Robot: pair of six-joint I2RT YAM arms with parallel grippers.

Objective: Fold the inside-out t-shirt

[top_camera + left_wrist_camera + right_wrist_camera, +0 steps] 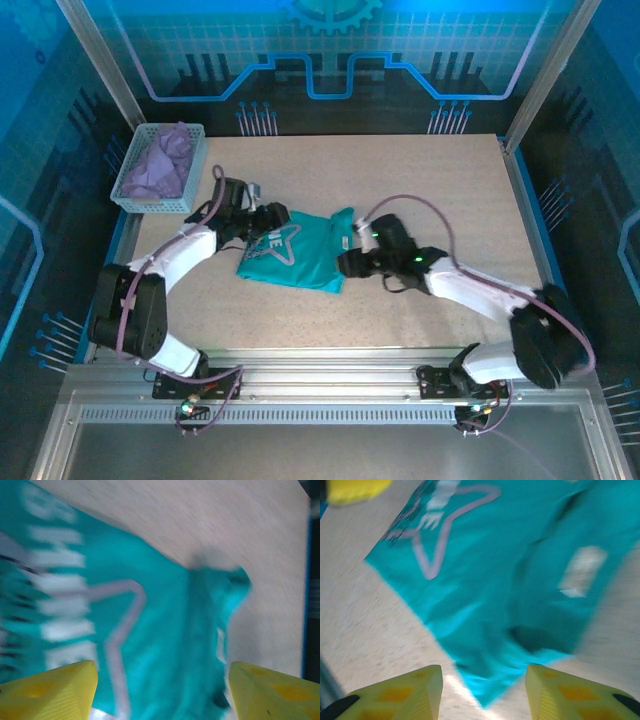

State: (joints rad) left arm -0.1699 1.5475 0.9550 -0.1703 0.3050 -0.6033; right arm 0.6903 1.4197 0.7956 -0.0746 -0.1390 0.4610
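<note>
One t-shirt (295, 256) lies between left pincer (272, 222), right pincer (348, 262).

place: robot lab cell | cues: aluminium frame (105, 62), blue circuit-print walls (330, 40), worktable (420, 180)

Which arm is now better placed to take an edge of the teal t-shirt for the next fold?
Probably the right: a corner of the t-shirt lies between the tips of the open right pincer. The left pincer hangs over printed cloth.
</note>
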